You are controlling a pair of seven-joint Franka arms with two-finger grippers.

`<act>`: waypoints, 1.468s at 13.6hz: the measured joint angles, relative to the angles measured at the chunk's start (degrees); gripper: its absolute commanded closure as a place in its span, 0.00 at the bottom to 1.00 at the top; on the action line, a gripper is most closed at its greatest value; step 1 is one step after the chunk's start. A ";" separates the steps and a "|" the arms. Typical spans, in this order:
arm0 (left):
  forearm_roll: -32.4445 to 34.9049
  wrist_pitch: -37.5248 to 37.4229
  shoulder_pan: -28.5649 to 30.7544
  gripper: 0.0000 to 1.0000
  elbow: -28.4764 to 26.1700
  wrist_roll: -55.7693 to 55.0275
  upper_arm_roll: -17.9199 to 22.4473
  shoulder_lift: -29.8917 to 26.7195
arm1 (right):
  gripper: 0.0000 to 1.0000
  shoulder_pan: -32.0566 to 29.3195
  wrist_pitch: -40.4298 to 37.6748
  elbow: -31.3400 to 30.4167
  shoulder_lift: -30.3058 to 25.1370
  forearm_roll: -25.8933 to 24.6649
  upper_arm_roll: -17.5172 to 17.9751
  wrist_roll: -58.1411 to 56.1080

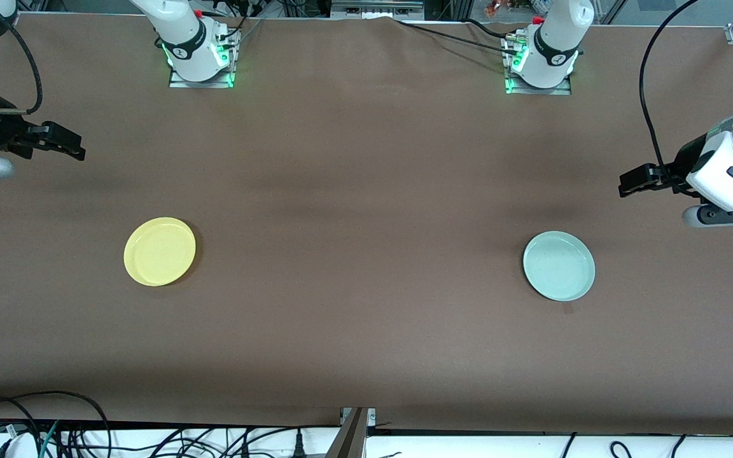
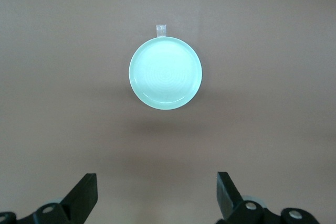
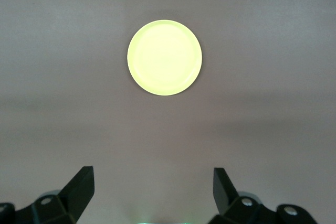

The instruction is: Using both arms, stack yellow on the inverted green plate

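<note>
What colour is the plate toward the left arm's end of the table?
Pale mint green plate, plain, without pattern; the left wrist view shows it best.

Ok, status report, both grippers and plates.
Left gripper open, up over the table's left-arm end; right gripper open at the right-arm end. Green plate upright, not inverted. Yellow plate untouched, apart. Nothing between.

Brown cloth [image 1: 366, 191] covers the table; black cables [image 1: 55, 426] trail along its near edge.

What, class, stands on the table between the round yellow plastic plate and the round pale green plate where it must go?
Nothing visible. Only bare brown table lies between the round yellow plastic plate and the round pale green plate. The left gripper and right gripper hang open, apart from both plates.
</note>
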 measured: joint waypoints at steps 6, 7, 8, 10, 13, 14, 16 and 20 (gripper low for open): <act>0.00 0.12 0.00 0.00 0.41 0.00 0.00 0.11 | 0.00 0.00 0.00 0.00 0.00 0.00 0.01 0.00; 0.00 0.13 0.00 0.00 0.53 0.00 0.00 0.15 | 0.00 0.00 0.00 0.00 0.00 0.00 0.01 -0.01; 0.00 0.13 0.00 0.00 0.63 -0.01 0.00 0.20 | 0.00 0.00 0.00 0.00 0.00 0.00 0.02 -0.01; 0.00 0.13 0.00 0.00 0.71 -0.06 0.00 0.31 | 0.00 0.00 0.00 0.00 0.00 0.00 0.02 -0.01; 0.00 0.14 0.06 0.00 0.72 -0.15 0.11 0.51 | 0.00 0.00 0.00 0.00 0.00 0.00 0.03 -0.01; 0.00 0.14 0.34 0.00 0.72 -0.21 0.23 0.61 | 0.00 0.00 0.00 0.00 0.00 0.00 0.04 -0.01; 0.00 0.20 2.01 0.00 0.73 -0.22 0.37 1.22 | 0.00 0.00 -0.01 0.00 0.00 0.00 0.06 -0.01; 0.00 3.36 7.49 0.00 0.97 0.19 0.49 5.04 | 0.00 0.01 -0.02 0.00 0.00 0.00 0.10 -0.01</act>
